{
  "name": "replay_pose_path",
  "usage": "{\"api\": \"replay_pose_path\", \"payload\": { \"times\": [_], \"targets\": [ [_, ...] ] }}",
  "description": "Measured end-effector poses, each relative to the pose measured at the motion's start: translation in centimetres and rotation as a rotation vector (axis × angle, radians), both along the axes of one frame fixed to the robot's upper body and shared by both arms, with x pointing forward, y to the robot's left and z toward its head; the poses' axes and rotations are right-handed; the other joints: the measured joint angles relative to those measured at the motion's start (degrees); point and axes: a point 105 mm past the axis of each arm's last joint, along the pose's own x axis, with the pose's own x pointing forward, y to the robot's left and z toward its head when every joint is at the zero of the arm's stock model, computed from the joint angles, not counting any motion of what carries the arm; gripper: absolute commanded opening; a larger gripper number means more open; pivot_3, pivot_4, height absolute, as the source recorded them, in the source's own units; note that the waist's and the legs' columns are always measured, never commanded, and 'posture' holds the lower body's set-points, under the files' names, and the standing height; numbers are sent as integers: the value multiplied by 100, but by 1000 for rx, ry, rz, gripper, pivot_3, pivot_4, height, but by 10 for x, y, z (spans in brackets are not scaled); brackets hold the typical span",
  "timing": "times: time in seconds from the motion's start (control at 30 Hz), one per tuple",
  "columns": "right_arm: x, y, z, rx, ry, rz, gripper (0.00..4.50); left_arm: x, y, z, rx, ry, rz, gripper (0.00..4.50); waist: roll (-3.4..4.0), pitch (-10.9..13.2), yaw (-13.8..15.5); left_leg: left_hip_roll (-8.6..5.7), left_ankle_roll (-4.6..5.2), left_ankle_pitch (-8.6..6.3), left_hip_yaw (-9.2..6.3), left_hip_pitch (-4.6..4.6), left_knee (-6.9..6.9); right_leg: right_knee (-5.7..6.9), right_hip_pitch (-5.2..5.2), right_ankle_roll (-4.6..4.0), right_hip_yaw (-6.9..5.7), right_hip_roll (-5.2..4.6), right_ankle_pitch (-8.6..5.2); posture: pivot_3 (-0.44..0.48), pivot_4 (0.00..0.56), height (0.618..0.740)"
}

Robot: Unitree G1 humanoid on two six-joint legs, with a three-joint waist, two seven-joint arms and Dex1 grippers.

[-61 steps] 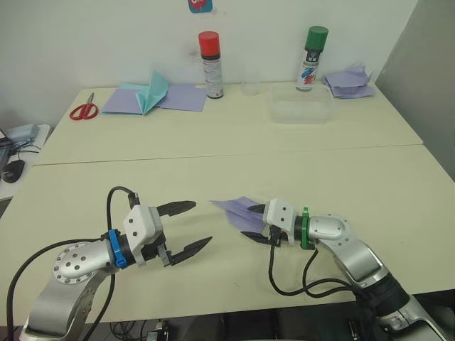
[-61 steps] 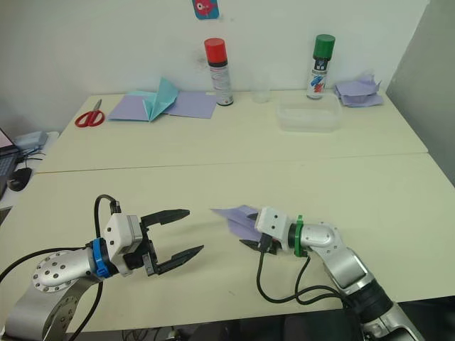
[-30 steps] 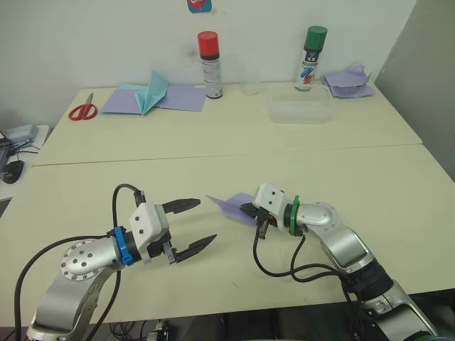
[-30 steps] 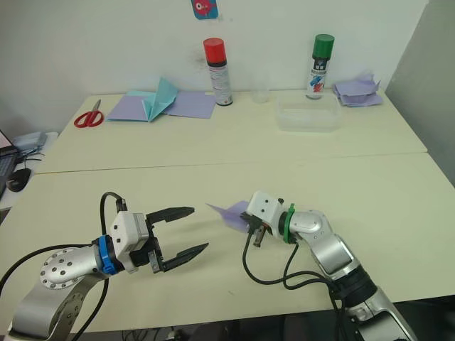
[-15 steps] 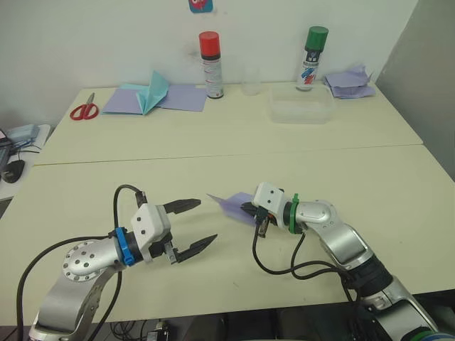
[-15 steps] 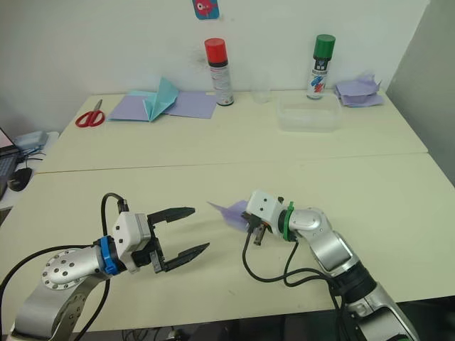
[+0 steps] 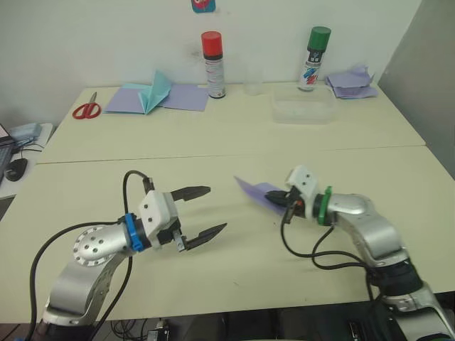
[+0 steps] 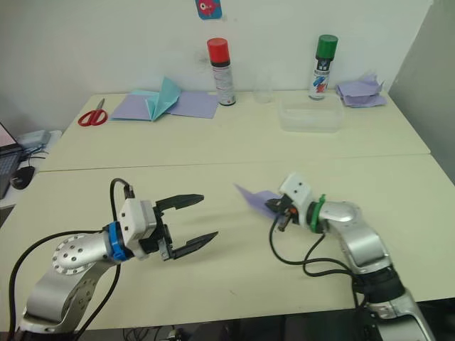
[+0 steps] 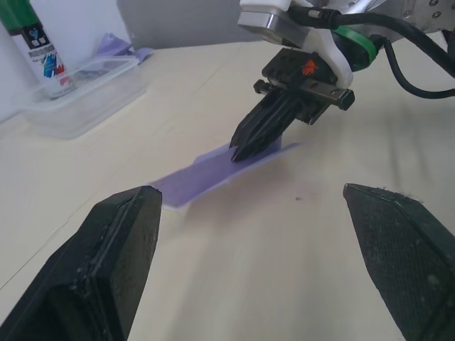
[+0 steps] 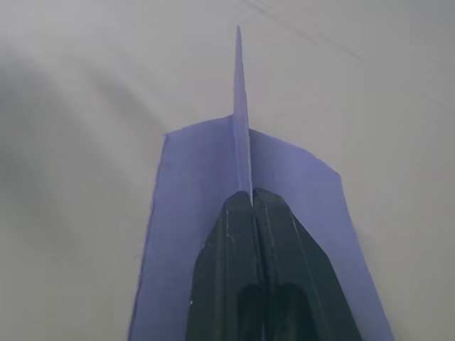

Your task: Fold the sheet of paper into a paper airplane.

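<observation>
Left eye view: right hand point(image 7: 282, 201) pinched shut on the paper airplane point(image 7: 257, 192), low over the table point(image 7: 213, 277); left hand point(image 7: 206, 211) wide open, empty, well apart. Far back: scissors point(image 7: 86, 110), teal paper plane point(image 7: 153, 92), two spray cans, plastic tub point(image 7: 302, 111).

Right wrist view: fingers point(image 10: 231, 249) clamped on the raised ridge.

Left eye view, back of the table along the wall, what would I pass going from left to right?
red scissors → lavender sheets with the teal paper plane on them → red-capped spray can → clear cup → clear plastic container → green-capped spray can → crumpled lavender paper heap
</observation>
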Motion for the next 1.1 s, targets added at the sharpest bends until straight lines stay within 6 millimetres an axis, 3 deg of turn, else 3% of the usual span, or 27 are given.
{"api": "replay_pose_path", "payload": {
  "times": [0.2,0.4,0.6,0.77,1.1],
  "targets": [
    [6,-59,13,53,46,-331,20,23,-35,16,13,82,-106,4500,-2,1,10,-5,0,0,-2,-2,22,7,12,1,-4,1,0,0,150,740],
    [-1,-98,1,74,120,-595,20,43,-56,37,87,78,-208,4500,-3,2,-18,-1,1,-1,4,-2,32,11,12,1,-1,4,0,0,150,740],
    [-3,-102,-11,124,146,-688,20,57,-61,41,110,77,-234,4500,-2,2,-82,-4,1,-1,4,-3,43,21,8,1,4,4,0,0,150,740],
    [0,-94,-21,185,184,-683,20,57,-65,31,117,89,-252,4500,-3,2,-100,-6,2,-2,3,-3,52,37,6,2,6,3,-1,0,150,740],
    [3,-101,-28,255,228,-716,20,56,-64,26,121,94,-250,4500,-2,2,-131,-7,5,-3,3,-3,64,49,7,3,6,3,-1,0,150,740]
  ]
}}
